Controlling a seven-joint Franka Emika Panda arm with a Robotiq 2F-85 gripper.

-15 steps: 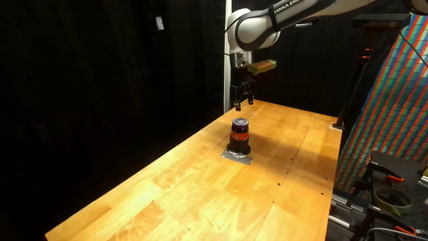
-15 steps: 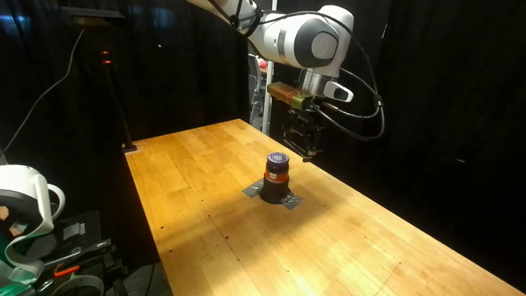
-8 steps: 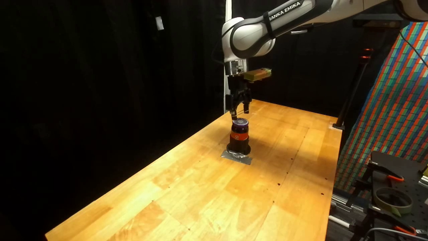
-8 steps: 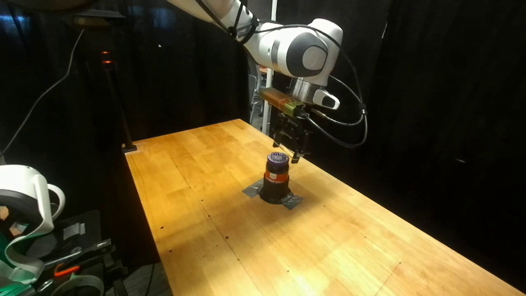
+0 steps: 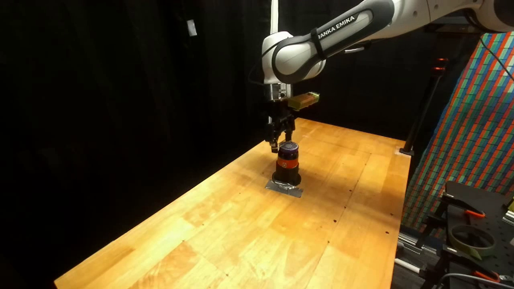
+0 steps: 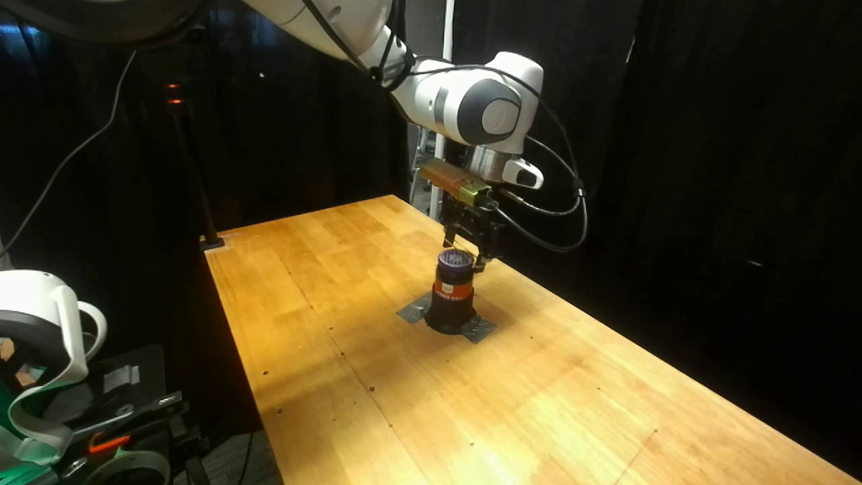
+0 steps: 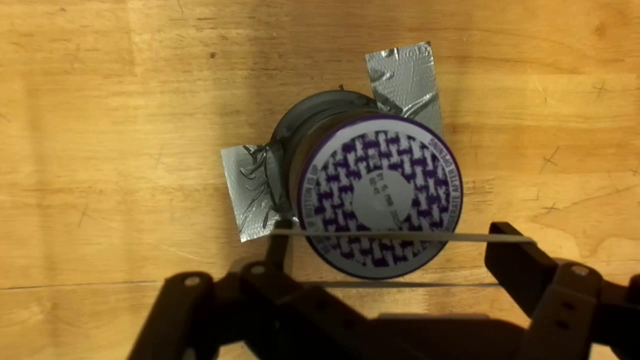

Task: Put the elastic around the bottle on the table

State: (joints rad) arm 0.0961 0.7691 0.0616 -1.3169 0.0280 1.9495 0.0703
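We note the fingers [image 7: 520, 265] spread apart, with the elastic [image 7: 380, 234] stretched across both tips as a two-strand loop; nothing is clenched between them. The bottle [image 6: 453, 289] stands upright on the table [image 6: 552, 404], just beside the fingers, and is not yet encircled: in the wrist view one strand crosses over the lid [image 7: 381, 197] while the other runs just past its edge. Main risk, as we judge it — lowering from here would likely catch the crossing strand on the lid, because most of the lid lies outside the loop. The loop also looks narrow against the lid, so a snag could roll the elastic off a fingertip. Whether strand and lid touch, we cannot tell. A fingertip landing on the lid might tilt the bottle, though the silver tape [image 7: 407, 80] fixing its dark base [image 6: 449, 316] to the table should resist that. Containers: the bottle is capped, so its contents are hidden from us; the base carries the bottle — whether around its foot or only beneath it, we cannot make out.
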